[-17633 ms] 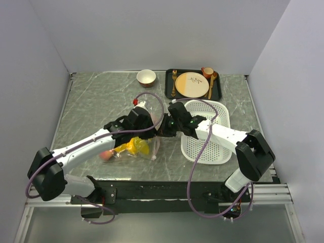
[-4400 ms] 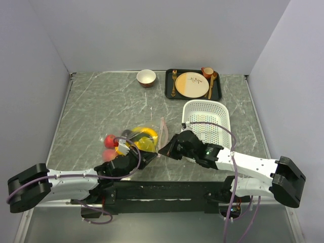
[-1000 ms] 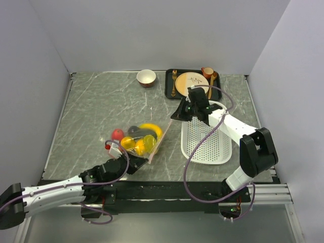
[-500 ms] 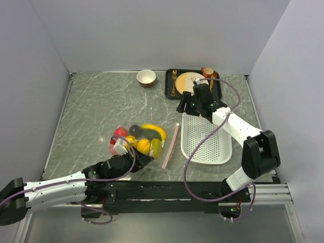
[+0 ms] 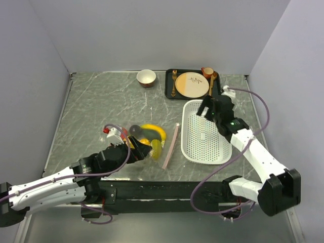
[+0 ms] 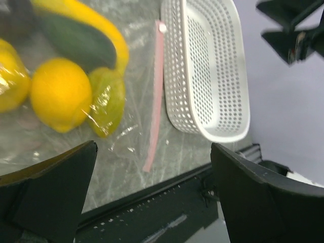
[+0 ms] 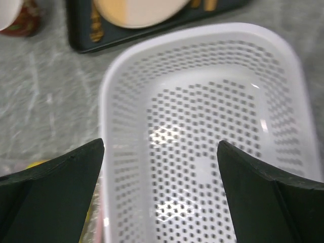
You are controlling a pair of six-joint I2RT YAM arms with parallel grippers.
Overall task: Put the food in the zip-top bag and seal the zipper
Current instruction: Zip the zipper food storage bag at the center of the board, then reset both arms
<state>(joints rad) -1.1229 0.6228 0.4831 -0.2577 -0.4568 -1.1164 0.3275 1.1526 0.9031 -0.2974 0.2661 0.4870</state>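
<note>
Left wrist view puts my left tool (image 6: pixel 153 147) nearest, jaws spread wide with nothing between them. A second ago it was pinched shut at the near side of the zip-top bag (image 6: pixel 129 136), so I have just let go. Just past it the food (image 6: pixel 59 93) lies under crinkled plastic: an orange round piece, a yellow-green piece (image 6: pixel 107 101) touching it, and the banana (image 6: pixel 98 28) curving behind. Beyond them the zipper (image 6: pixel 156 96) runs as a straight pink strip, flat on the counter (image 5: pixel 91 111) just beside the white basket (image 6: pixel 223 132).

Farther off, my right tool (image 5: pixel 212 109) has also sprung wide. A second ago it was shut near the strip's far end; now it hangs over the basket, apart from the bag. With both tools released, all the fruit I can see inside and the bag lying flat, I judge the task to be at or near its end.

The left wrist shows the strip close up, though I cannot tell from it whether the seal is pressed closed along its whole length. The top view alone shows the bag, the basket and both arms together, and the tray (image 5: pixel 169 91) and bowl (image 5: pixel 146 77) at the back. The right wrist shows the basket's pierced floor between its open fingers, the tray's near edge, and a sliver of yellow at its lower left.
</note>
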